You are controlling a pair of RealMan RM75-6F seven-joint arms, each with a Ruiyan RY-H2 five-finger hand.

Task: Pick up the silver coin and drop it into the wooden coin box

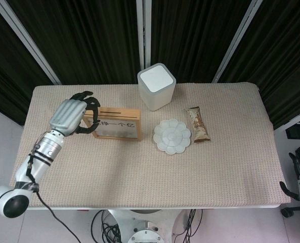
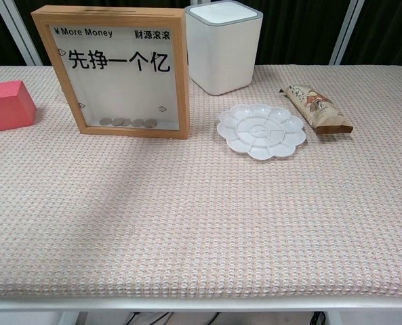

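Wooden box (image 1: 117,123) has my left hand (image 1: 73,114) over its left end, fingers curled, coin unseen so I cannot tell if held; missing the slot would drop it behind.

Head view: high above the near edge, looking steeply down; whole tabletop (image 1: 139,162) and dark curtains behind in frame. Chest view: low, near the front edge, facing the back, close to the surface. Shared: wooden coin box (image 1: 117,124) (image 2: 112,71), white bin (image 1: 156,86) (image 2: 224,44), flower-shaped palette (image 1: 172,135) (image 2: 262,131), snack bar (image 1: 197,124) (image 2: 317,108).
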